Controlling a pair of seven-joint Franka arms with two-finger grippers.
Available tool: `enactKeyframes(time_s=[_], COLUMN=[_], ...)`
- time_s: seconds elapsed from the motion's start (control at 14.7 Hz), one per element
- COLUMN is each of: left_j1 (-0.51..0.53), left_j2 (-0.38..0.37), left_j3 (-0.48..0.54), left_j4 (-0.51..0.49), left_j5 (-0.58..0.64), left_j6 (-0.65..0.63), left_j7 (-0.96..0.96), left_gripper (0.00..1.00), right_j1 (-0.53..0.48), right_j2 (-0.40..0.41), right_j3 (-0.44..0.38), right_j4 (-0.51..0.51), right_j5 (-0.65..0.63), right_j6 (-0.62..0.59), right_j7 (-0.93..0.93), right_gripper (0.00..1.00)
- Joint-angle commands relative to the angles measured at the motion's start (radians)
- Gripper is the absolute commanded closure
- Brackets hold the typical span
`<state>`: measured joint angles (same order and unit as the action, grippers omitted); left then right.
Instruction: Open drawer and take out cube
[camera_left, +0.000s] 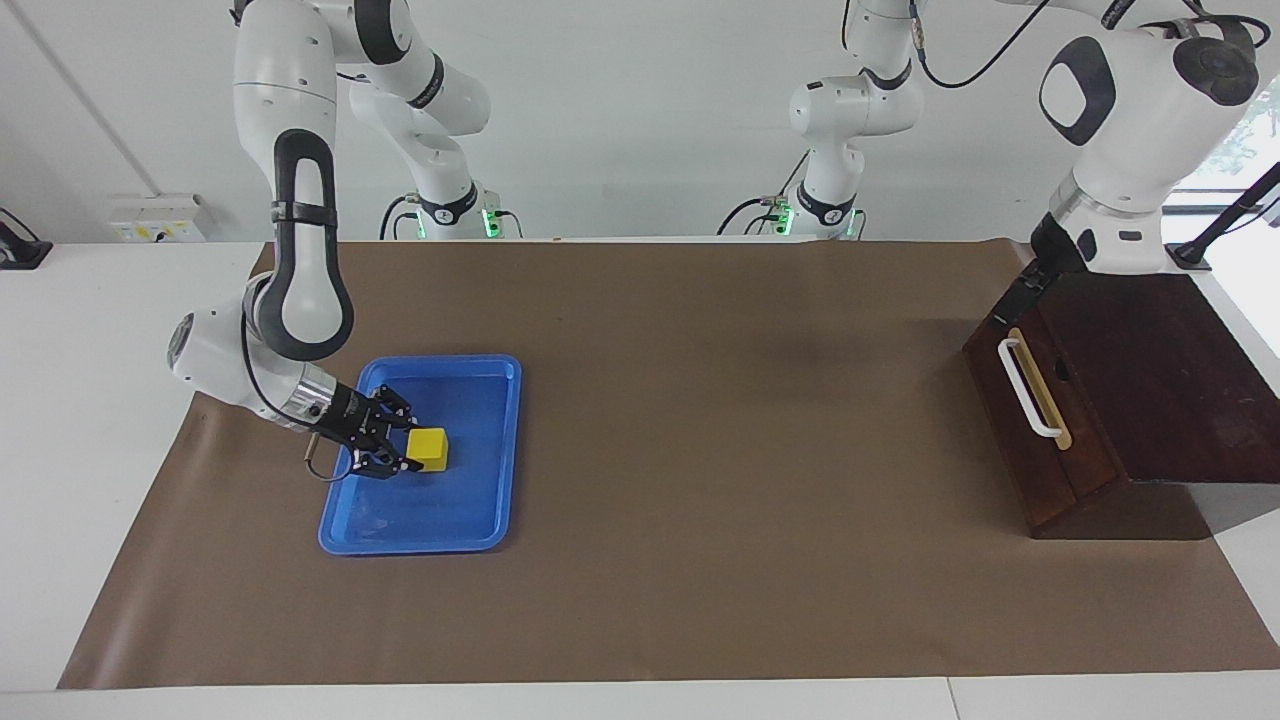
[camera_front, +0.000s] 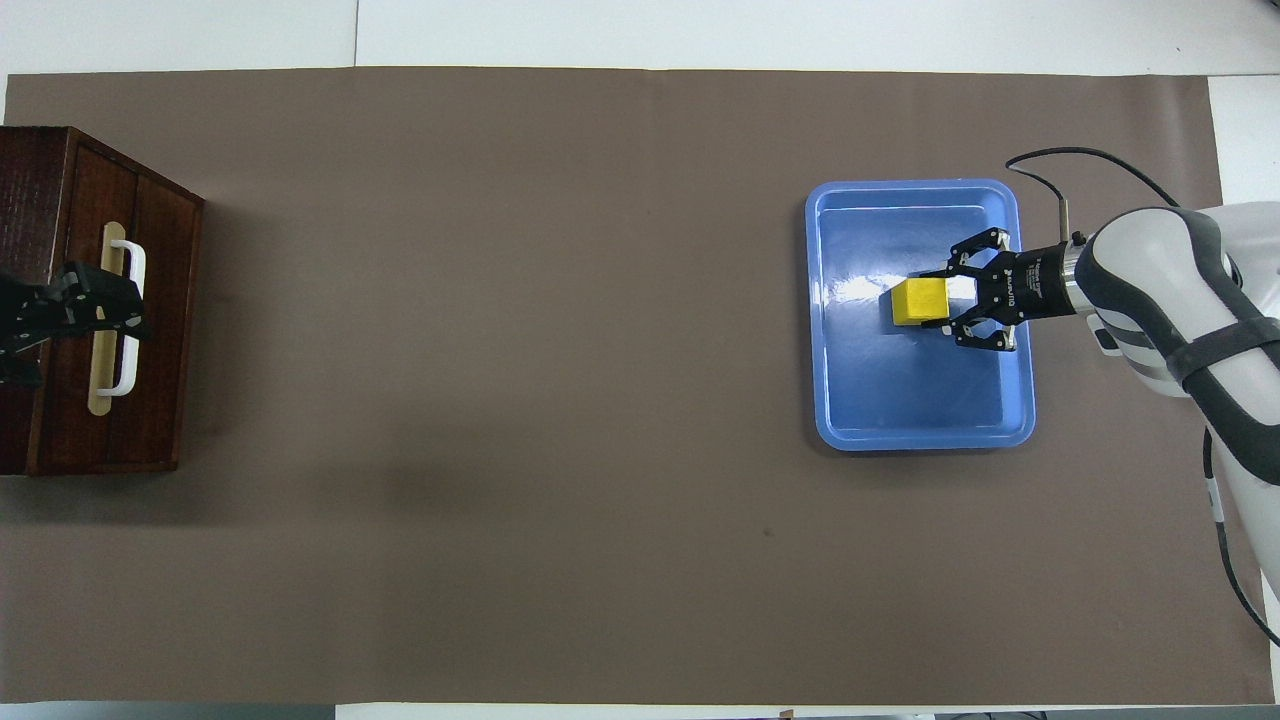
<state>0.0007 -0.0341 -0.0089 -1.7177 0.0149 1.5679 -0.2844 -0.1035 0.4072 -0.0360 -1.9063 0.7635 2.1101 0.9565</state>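
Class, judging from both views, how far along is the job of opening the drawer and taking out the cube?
Done: the cube lies in the blue tray, and the drawer is shut. In hand: the right gripper is at the cube, low in the tray; the left gripper hangs open over the drawer. Left: probably only clearing both arms away.

robotics lab: two franka arms (camera_left: 300, 200) at white table (camera_left: 80, 330) w/ brown mat (camera_left: 700, 400).

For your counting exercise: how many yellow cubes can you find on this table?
1. The cube lies in the blue tray toward the right arm's end, at the right hand. The closed drawer could hide more.
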Motion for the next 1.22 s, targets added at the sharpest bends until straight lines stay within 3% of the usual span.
enactKeyframes(time_s=[0.0,0.27,0.54,0.75,0.88,1.02,1.15], left_j1=[-0.018,-0.051,-0.041,-0.033,-0.034,-0.041,-0.036], left_j2=[0.008,0.049,0.068,0.098,0.089,0.089,0.088], left_j3=[0.01,0.013,0.004,0.003,0.006,0.004,0.006], left_j4=[0.024,0.065,0.11,0.208,0.193,0.191,0.19], left_j5=[-0.03,-0.058,-0.052,-0.05,-0.052,-0.05,-0.05], left_j6=[-0.06,-0.036,-0.023,-0.103,-0.082,-0.077,-0.081], left_j7=[0.161,0.185,0.215,0.257,0.28,0.281,0.281], left_gripper=[0.0,0.0,0.0,0.0,0.0,0.0,0.0], right_j1=[-0.019,0.001,-0.001,0.008,0.062,0.062,0.064], right_j2=[-0.056,-0.18,-0.3,-0.379,-0.482,-0.521,-0.551], right_j3=[0.013,0.013,0.013,0.03,0.037,0.05,0.056], right_j4=[-0.023,-0.016,0.071,0.136,0.136,0.136,0.135], right_j5=[0.025,-0.037,-0.264,-0.426,-0.544,-0.59,-0.732], right_j6=[0.01,-0.039,-0.201,-0.3,-0.35,-0.401,-0.424], right_j7=[-0.001,0.07,0.061,0.05,-0.119,-0.351,-0.64], right_gripper=[0.03,0.0,0.0,0.0,0.0,0.0,0.0])
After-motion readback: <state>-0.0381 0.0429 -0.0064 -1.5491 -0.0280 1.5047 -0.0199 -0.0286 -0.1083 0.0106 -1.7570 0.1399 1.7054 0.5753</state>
